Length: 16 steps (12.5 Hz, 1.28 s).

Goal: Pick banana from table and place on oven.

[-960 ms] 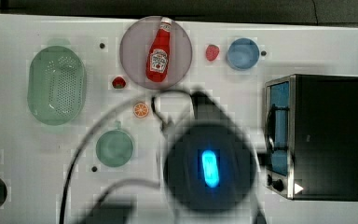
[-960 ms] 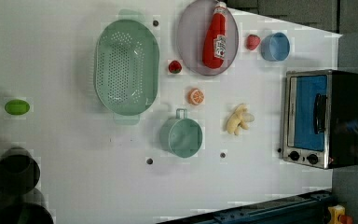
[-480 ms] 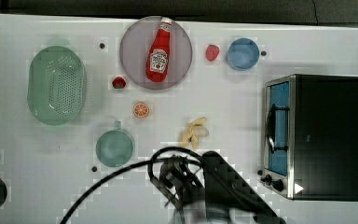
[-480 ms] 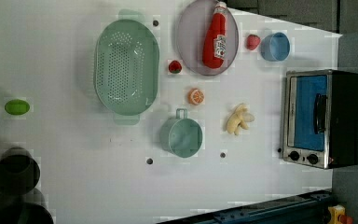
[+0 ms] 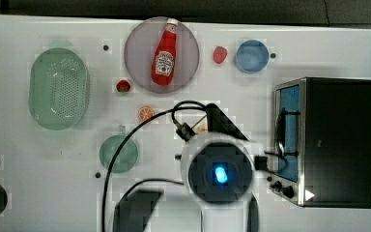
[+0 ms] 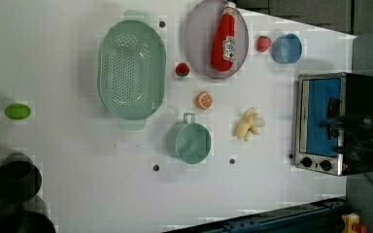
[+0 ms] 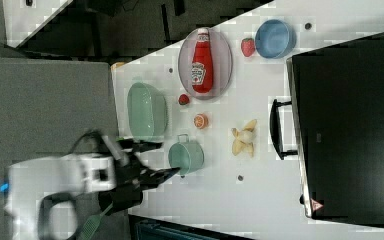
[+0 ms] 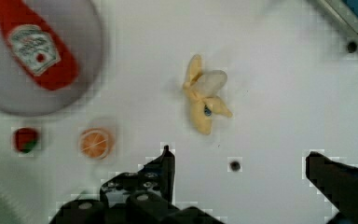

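The peeled yellow banana point(image 8: 205, 100) lies on the white table point(image 6: 77, 184), apart from everything else. My gripper point(image 8: 239, 154) hovers above the table beside it, open, its two dark fingers point(image 8: 164, 165) wide apart with nothing between them. In the left view the banana point(image 6: 248, 124) rests left of the oven point(image 6: 335, 121), a silver box with a blue glass door and two knobs. In the top view my arm point(image 5: 217, 171) covers nearly all of the banana. In the right view the gripper point(image 7: 170, 157) sits left of the banana point(image 7: 244, 137) and the oven point(image 7: 350, 125).
A ketchup bottle point(image 5: 164, 53) lies on a grey plate point(image 5: 135, 67). A strawberry point(image 5: 122, 86), an orange slice point(image 5: 146, 113), a teal cup point(image 5: 119, 153), a green colander point(image 5: 58, 89) and a blue bowl point(image 5: 252, 55) stand around. A bolt hole point(image 8: 235, 165) lies under the gripper.
In the top view my arm swung toward the near edge, then came back over the banana. The banana and the other things stayed put.
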Each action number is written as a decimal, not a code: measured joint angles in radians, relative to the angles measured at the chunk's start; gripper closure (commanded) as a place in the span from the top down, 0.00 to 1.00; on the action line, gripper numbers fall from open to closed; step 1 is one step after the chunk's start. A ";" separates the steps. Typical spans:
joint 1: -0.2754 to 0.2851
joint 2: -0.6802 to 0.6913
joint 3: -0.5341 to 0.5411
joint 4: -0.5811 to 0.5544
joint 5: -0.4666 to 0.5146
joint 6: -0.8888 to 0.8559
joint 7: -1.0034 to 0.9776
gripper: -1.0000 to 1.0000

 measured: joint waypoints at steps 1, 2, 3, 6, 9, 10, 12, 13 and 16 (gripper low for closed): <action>-0.002 0.065 0.004 -0.025 -0.003 0.046 0.000 1.00; -0.006 0.131 0.005 -0.037 0.005 0.073 0.000 1.00; -0.012 0.186 0.009 -0.055 -0.006 0.132 0.000 1.00; -0.011 0.277 -0.006 -0.102 -0.002 0.326 0.003 1.00; -0.019 0.323 0.000 -0.098 -0.005 0.388 0.003 1.00; -0.019 0.344 -0.001 -0.098 -0.005 0.420 0.003 1.00; -0.016 0.425 0.000 -0.082 -0.013 0.519 0.003 1.00; -0.012 0.475 0.001 -0.066 -0.013 0.552 0.004 1.00; -0.005 0.606 0.006 -0.086 0.001 0.618 0.006 1.00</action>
